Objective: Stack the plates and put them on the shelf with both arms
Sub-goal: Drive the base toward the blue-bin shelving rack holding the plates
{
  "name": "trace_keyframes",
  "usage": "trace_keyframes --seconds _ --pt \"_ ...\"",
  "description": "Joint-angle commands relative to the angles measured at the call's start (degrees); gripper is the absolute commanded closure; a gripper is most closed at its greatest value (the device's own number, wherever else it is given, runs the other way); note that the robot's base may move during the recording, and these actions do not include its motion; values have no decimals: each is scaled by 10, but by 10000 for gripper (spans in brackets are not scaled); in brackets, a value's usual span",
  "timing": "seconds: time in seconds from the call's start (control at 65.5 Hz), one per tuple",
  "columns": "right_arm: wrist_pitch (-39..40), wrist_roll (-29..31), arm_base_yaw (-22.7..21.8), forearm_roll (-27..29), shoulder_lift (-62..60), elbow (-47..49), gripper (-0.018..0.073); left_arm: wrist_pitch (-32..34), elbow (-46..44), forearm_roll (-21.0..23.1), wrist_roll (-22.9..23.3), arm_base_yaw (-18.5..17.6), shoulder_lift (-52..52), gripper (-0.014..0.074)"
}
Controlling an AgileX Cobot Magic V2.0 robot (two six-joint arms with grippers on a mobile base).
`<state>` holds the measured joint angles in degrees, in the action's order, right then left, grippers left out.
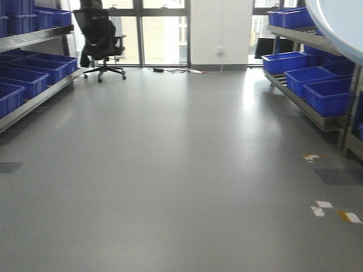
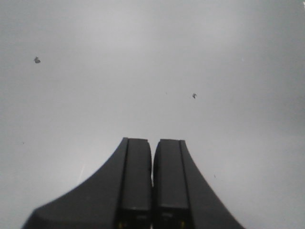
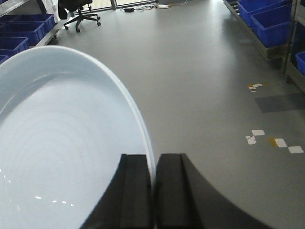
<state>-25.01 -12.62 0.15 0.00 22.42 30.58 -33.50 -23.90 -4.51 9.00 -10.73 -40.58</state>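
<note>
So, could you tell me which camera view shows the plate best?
The right wrist view: the plate fills its left side, rim pinched in the right gripper. The front view catches only an edge at top right; the left wrist view shows none.

The grey floor (image 1: 170,181) carries a black office chair (image 1: 101,39), cables (image 1: 170,70) (by the window) and tape scraps (image 1: 324,208).
</note>
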Motion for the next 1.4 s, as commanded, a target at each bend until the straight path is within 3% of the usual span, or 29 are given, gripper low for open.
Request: trace_keyframes --seconds 0.0,1.389 --pt "60 1 -3 -4 3 18 503 34 -15 1 0 -4 2 514" --pt "60 1 -3 -4 3 18 503 35 -15 1 0 -4 2 514"
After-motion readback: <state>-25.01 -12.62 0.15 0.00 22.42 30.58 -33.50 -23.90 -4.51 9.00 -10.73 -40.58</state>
